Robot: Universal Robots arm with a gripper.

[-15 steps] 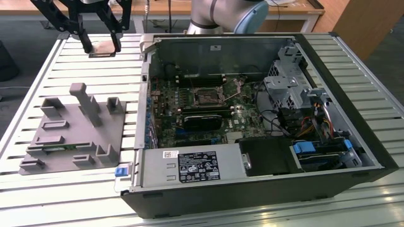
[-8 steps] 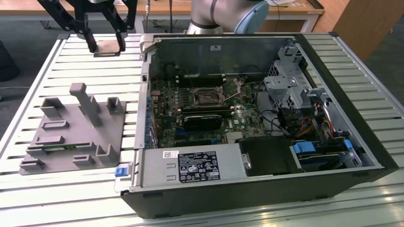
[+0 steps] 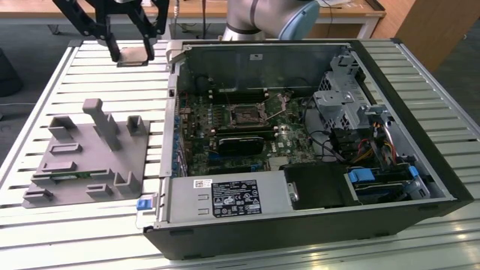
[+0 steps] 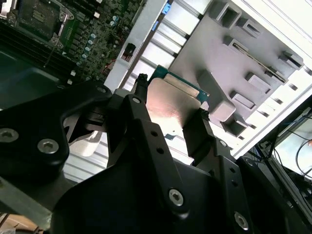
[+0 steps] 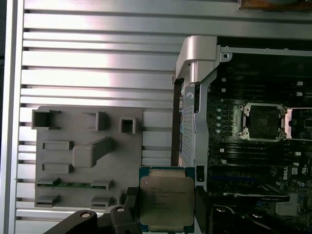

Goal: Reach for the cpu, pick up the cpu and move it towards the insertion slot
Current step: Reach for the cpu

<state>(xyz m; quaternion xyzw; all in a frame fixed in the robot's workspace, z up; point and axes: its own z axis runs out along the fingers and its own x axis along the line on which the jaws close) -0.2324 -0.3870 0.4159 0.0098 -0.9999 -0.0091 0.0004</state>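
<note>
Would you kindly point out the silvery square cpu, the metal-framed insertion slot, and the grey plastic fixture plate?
Silvery square cpu [image 5: 166, 199], first wrist view: centre of its metal top.
Metal-framed insertion slot [image 3: 246, 115], exterior view: its dark centre.
Grey plastic fixture plate [image 3: 98, 154], exterior view: bare flat part of its base.

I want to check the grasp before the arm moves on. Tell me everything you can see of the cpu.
The cpu is a flat square chip with a silvery metal top and a thin green-tan rim. It is held between the fingers of the gripper, clamped at two opposite edges and lifted off the slatted table. In the exterior view it hangs to the left of the open computer case, apart from the insertion slot.
</note>
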